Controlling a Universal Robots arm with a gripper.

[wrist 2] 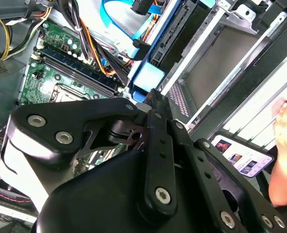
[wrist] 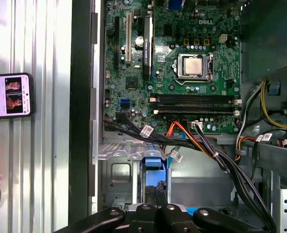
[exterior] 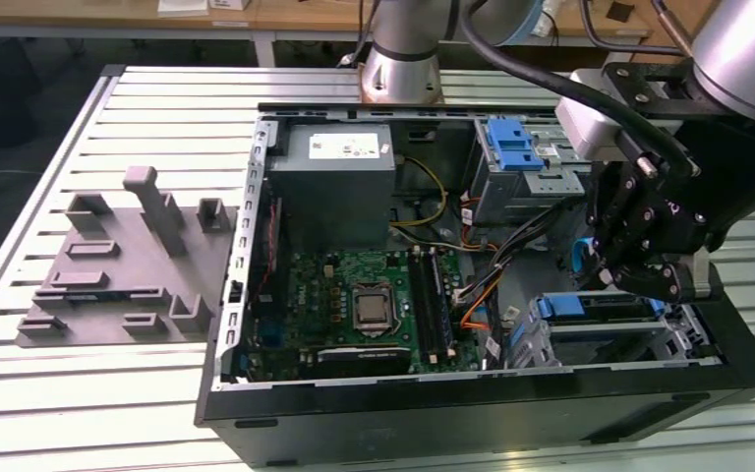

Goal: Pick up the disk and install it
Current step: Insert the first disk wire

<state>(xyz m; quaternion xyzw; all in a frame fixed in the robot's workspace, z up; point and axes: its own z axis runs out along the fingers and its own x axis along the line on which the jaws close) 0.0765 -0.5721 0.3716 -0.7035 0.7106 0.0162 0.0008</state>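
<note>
The disk [exterior: 597,307] lies in the lower drive bay of the open computer case [exterior: 483,403], at the exterior view's right, with its blue frame facing up. My gripper [exterior: 629,288] stands right over it, black fingers drawn together and tips at the disk's blue end. In the second wrist view the gripper [wrist 2: 154,95] points at the blue frame end [wrist 2: 148,77]. In the first wrist view the gripper [wrist: 156,190] rests against the disk's blue edge [wrist: 154,158]. I cannot tell whether the fingers pinch the frame or only press on it.
A grey power supply box [exterior: 338,182], the motherboard [exterior: 365,305] and cable bundles [wrist: 192,143] lie inside the case. An upper bay carries a blue tab [exterior: 515,147]. A grey fixture [exterior: 122,265] stands on the table. A phone [wrist: 9,95] and a person's hand [wrist 2: 286,145] are beside the case.
</note>
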